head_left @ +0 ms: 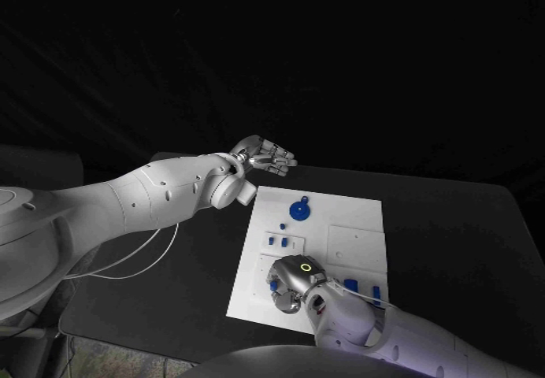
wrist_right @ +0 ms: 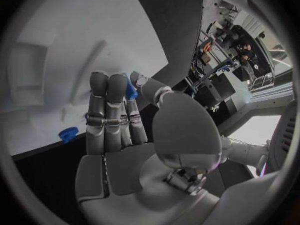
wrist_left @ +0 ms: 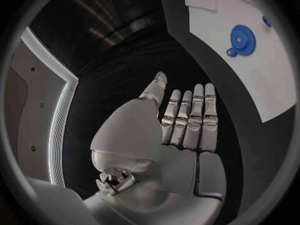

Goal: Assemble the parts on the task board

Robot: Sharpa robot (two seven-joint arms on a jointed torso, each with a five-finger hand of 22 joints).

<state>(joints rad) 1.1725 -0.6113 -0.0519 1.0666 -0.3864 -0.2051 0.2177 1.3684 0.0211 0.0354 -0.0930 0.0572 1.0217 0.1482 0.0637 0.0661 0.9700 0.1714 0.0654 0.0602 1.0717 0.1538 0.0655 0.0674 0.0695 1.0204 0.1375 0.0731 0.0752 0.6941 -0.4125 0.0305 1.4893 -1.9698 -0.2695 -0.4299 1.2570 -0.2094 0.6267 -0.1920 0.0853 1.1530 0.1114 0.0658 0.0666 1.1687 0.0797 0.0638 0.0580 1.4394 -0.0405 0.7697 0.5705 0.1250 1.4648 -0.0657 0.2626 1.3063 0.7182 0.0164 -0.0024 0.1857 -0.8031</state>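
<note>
A small blue part point(wrist_right: 130, 91) was pinched between the thumb and fingers of the right hand point(head_left: 293, 282), over the near end of the white board point(head_left: 352, 236). A blue gear point(head_left: 300, 209) lay at the board's far end. Beyond that end, the left hand point(head_left: 265, 154) held nothing, its fingers straight.

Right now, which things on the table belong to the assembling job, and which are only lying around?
For the job:
- white board
- blue gear on the board
- small blue parts near the right robot hand
- blue piece at that hand's fingertips

Lying around:
- nothing; the left robot hand holds nothing
</note>
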